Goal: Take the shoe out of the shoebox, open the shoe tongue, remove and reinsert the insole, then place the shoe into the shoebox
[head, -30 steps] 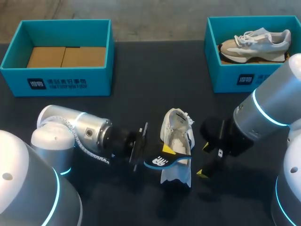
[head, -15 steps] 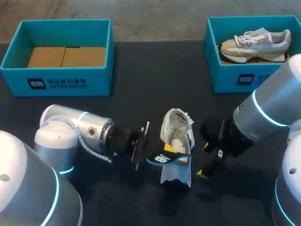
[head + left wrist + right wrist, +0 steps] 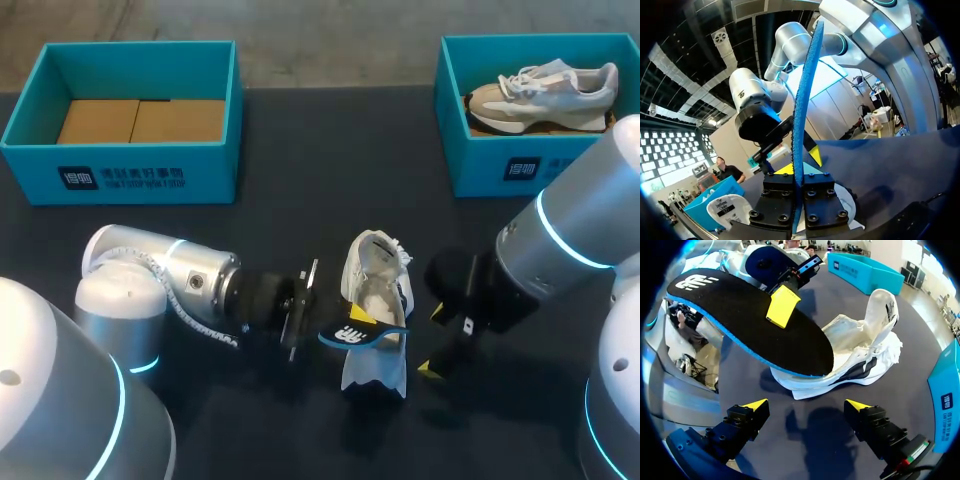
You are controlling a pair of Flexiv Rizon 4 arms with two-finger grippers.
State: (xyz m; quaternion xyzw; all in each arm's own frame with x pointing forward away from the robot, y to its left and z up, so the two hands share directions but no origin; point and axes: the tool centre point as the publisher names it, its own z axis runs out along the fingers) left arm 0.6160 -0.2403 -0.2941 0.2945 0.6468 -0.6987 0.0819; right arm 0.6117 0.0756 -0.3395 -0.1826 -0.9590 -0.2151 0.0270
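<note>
Insole (image 3: 750, 320) pinched by left claw (image 3: 782, 305); right claw (image 3: 806, 405) spread

Insole (image 3: 348, 337) over the shoe (image 3: 375, 285)
My left gripper (image 3: 358, 319) holds it; my right gripper (image 3: 433, 340) hangs open just beside.

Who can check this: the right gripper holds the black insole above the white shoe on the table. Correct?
No: it is the left gripper that holds the black insole above the white shoe on the table, as the right wrist view shows.
</note>
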